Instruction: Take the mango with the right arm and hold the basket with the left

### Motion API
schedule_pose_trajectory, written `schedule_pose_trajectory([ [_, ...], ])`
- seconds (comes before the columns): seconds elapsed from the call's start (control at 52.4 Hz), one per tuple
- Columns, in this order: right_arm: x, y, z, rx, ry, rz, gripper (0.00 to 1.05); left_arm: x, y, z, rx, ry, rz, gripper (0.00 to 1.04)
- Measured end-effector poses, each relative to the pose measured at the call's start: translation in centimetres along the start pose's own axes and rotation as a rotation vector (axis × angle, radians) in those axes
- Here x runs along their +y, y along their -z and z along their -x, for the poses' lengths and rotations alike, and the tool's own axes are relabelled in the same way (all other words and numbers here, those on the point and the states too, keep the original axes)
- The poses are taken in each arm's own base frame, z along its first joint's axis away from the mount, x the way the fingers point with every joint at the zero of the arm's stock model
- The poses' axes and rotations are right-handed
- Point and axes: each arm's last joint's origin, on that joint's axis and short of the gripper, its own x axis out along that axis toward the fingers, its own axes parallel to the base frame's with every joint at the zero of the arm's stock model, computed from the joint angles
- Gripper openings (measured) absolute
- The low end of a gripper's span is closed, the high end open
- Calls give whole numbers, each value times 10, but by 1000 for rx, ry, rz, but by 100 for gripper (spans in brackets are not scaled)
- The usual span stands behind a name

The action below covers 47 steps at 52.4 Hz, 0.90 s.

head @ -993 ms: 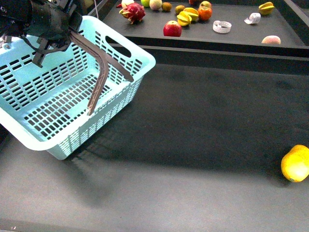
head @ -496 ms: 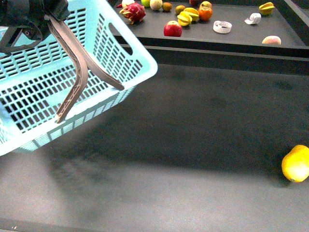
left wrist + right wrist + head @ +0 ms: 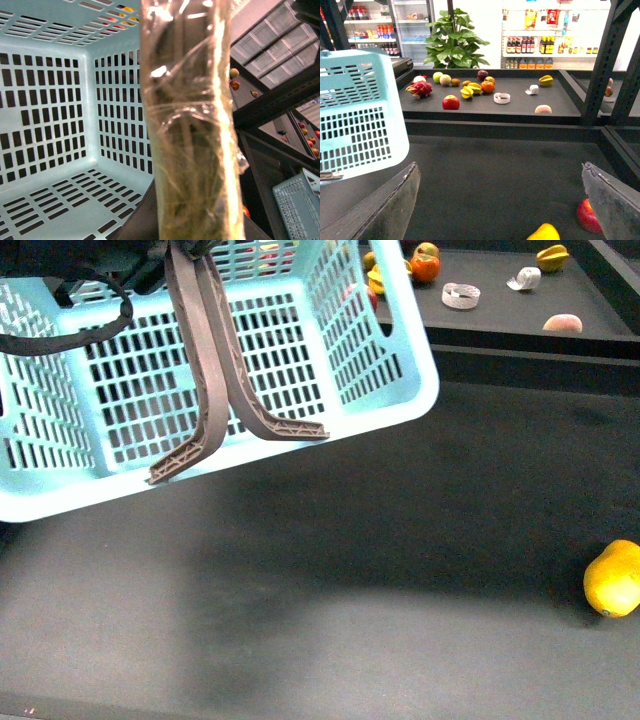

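Observation:
The turquoise basket (image 3: 250, 360) hangs tilted in the air at the upper left of the front view, my left gripper's two grey-brown fingers hanging across its side. My left arm (image 3: 95, 255) is above it at the top edge, and its gripper is shut on the basket. The left wrist view shows the basket's inside (image 3: 50, 100) behind a close, film-wrapped bar (image 3: 187, 125). The mango (image 3: 612, 578) lies on the dark table at the far right. In the right wrist view my right gripper (image 3: 500, 200) is open and empty, with the mango's top (image 3: 545, 233) low between its fingers.
A raised shelf (image 3: 500, 315) at the back holds a red-orange fruit (image 3: 425, 265), a star fruit (image 3: 551, 255), a peach (image 3: 562, 323) and white rolls (image 3: 460, 295). A red apple (image 3: 587, 215) lies by my right finger (image 3: 612, 200). Another pale crate (image 3: 300, 200) stands beyond the table.
The basket has risen off the table and swung right, tipping so its side faces the camera. The mango has not moved.

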Motion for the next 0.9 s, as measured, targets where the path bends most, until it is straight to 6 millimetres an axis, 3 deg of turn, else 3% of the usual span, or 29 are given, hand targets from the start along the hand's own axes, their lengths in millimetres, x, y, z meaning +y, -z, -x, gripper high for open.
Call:
schedule_pose_trajectory([
  [0.324,0,0,0,0,0,0,97,-24,25,2,80,191,-103,8],
  [0.649,0,0,0,0,0,0,97,-21,43,-3,147,231,-171,8],
  [0.897,0,0,0,0,0,0,97,-21,46,-1,141,250,-174,8],
])
